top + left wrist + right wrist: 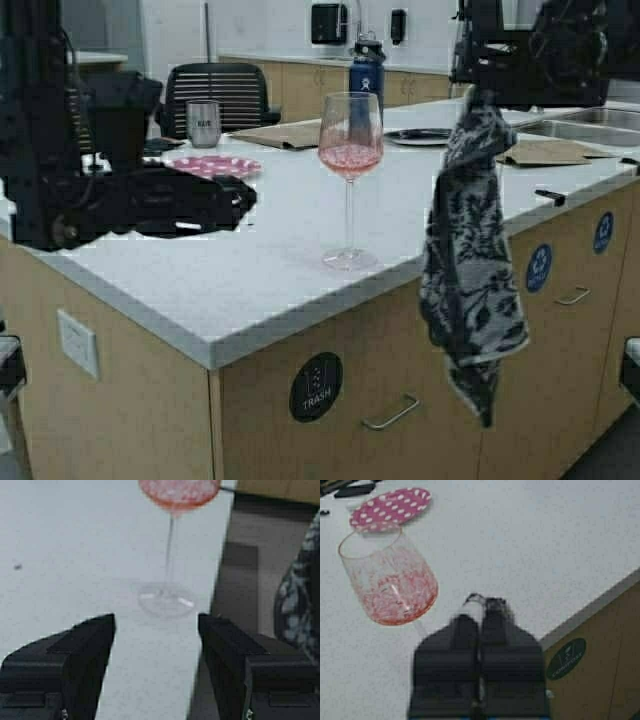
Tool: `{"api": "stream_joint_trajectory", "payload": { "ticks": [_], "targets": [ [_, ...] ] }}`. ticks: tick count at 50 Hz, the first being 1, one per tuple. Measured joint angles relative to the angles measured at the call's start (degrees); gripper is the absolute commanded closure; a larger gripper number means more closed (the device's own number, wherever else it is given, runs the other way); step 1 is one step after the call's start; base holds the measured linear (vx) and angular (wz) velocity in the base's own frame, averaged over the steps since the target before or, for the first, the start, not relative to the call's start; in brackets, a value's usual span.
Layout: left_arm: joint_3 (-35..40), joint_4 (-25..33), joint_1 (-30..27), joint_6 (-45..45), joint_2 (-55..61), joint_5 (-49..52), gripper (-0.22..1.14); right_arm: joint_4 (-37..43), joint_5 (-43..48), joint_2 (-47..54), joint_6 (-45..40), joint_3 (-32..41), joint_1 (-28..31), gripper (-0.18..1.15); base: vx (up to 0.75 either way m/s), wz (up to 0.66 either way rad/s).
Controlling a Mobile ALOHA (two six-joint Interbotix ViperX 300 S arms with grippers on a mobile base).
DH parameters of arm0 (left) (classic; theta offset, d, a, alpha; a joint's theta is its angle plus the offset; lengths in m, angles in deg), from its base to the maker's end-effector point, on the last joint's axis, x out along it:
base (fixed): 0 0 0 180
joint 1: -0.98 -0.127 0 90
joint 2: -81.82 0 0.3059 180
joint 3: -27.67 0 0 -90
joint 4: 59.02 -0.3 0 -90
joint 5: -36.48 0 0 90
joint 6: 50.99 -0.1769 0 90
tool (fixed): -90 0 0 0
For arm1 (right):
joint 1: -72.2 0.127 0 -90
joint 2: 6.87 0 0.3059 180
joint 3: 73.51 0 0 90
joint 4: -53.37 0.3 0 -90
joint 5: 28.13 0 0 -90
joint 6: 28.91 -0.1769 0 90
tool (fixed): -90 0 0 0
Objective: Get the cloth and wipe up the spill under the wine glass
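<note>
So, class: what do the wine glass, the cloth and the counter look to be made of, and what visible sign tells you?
Wine glass: clear glass, since the counter shows through its bowl and stem. Cloth: soft woven fabric, probably cotton, hanging limp in folds from the right tool. Counter: pale speckled slab with a matt finish, stone or laminate; cannot tell which.

The wine glass (350, 180) stands upright on the white desk (230, 290), near its front edge — a tall clear stemmed glass with a round bowl, thin stem and flat round foot, the bowl smeared with pink residue over about its lower half, with pink spatter on the inner wall. At about 3 o'clock from the glass, the cloth (470, 260) hangs limp and bunched from the right hand (480, 90) — dark grey-black with a white leafy pattern, its tail dangling past the desk's edge.
</note>
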Motion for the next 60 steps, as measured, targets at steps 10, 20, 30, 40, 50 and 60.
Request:
{"api": "stream_joint_trajectory", "payload": {
  "ticks": [10,20,30,40,50,60],
  "targets": [
    [-3.3,1.2,0.0,0.0,-9.4,8.5,0.04,-1.3,-13.7,-7.4,1.5,1.9,0.2,0.91,0.00,0.00],
    [-2.5,1.3,0.0,0.0,-20.0,20.1,0.04,-1.9,-24.1,-14.2,3.5,5.9,0.2,0.91,0.00,0.00],
    [2.7,1.3,0.0,0.2,-31.8,35.5,0.04,-2.1,-29.5,-17.4,4.2,10.9,0.0,0.91,0.00,0.00],
    [10.1,1.3,0.1,-0.6,-40.8,51.2,0.04,-2.6,-33.7,-19.5,6.1,16.8,0.0,0.91,0.00,0.00],
    [17.1,1.4,0.0,-2.5,-45.7,60.0,0.04,-2.5,-37.4,-20.7,7.9,21.4,0.0,0.91,0.00,0.00],
    [22.1,1.4,-0.1,-3.3,-49.4,64.2,0.04,-2.6,-39.5,-23.0,8.4,24.4,0.1,0.91,0.00,0.00]
  ]
}}
